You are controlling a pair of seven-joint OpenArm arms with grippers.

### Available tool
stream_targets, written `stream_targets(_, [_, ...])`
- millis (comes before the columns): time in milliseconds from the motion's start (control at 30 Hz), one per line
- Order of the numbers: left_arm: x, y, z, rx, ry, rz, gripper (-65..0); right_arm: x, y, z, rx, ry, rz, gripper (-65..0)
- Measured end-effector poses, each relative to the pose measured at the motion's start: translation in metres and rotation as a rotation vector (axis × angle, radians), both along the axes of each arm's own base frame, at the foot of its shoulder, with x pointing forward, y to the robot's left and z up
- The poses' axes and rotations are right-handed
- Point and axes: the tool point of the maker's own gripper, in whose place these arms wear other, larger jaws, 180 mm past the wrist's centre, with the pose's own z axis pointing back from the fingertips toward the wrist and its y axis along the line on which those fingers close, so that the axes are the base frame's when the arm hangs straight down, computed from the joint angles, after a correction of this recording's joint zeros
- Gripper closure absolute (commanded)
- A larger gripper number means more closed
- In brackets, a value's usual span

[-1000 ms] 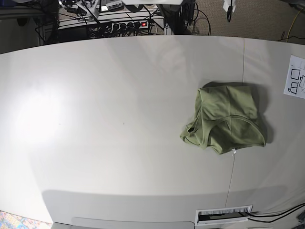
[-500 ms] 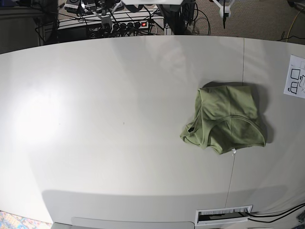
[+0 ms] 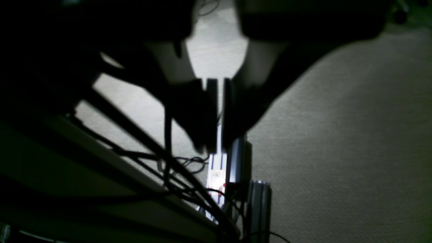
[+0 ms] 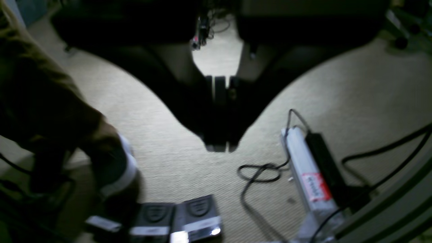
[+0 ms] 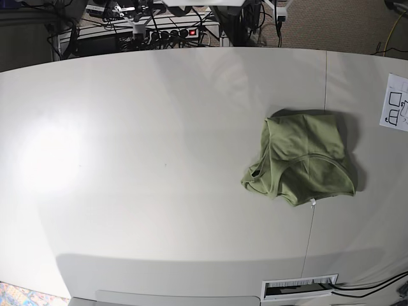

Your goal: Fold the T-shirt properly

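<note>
The olive-green T-shirt [image 5: 299, 162] lies bunched in a rough heap on the right half of the white table [image 5: 159, 159], with its small white tag [image 5: 313, 203] at the near edge. It shows in neither wrist view. Both arms are drawn back beyond the table's far edge. My left gripper [image 3: 216, 148] hangs over carpet and cables, its dark fingers almost together and empty. My right gripper [image 4: 221, 146] is also over carpet, fingers together and empty. In the base view only small parts of the arms show at the top edge.
A printed paper sheet [image 5: 396, 102] lies at the table's right edge. A power strip with a red switch [image 5: 178, 32] and cables sit behind the far edge. A slotted vent [image 5: 299, 287] is at the front edge. A person's leg [image 4: 50, 111] shows left in the right wrist view.
The arm parts at the top edge of the base view have shifted toward each other and slightly further into view. The T-shirt has not moved.
</note>
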Motion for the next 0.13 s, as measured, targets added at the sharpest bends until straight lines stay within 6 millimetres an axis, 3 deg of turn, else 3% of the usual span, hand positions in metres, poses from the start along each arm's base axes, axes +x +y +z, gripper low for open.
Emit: stream_targets(133, [0.0058, 0.0004, -0.0007, 0.002, -0.006, -0.006, -0.8, 0.0011, 0.0002, -0.0001, 0.001, -0.001, 0.000, 0.0])
